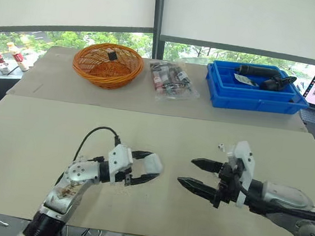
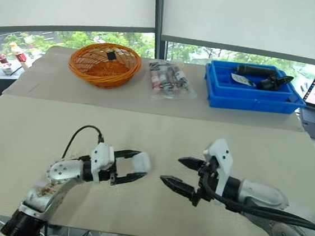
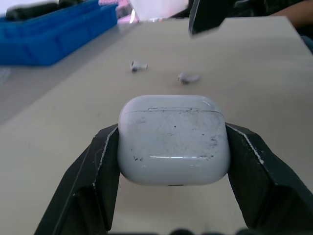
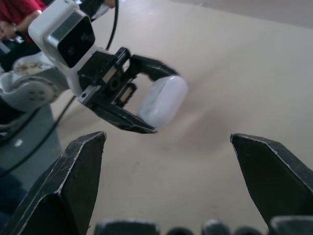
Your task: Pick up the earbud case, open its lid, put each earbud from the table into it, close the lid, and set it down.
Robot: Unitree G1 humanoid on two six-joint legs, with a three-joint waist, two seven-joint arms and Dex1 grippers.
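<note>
Lid-opening step, I judge: my left gripper [image 1: 149, 165], jaws pinching the shut earbud case [image 3: 173, 139] over the table [image 1: 43, 134], faces my right gripper [image 1: 186, 172] at 3 o'clock, jaws spread, which must next catch the lid; earbuds [image 3: 139, 65] lie at 2 o'clock.

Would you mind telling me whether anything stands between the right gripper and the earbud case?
Nothing visible does: the open right gripper faces the earbud case, held by the left gripper, across a bare gap. Both earbuds lie on the table outside it.
</note>
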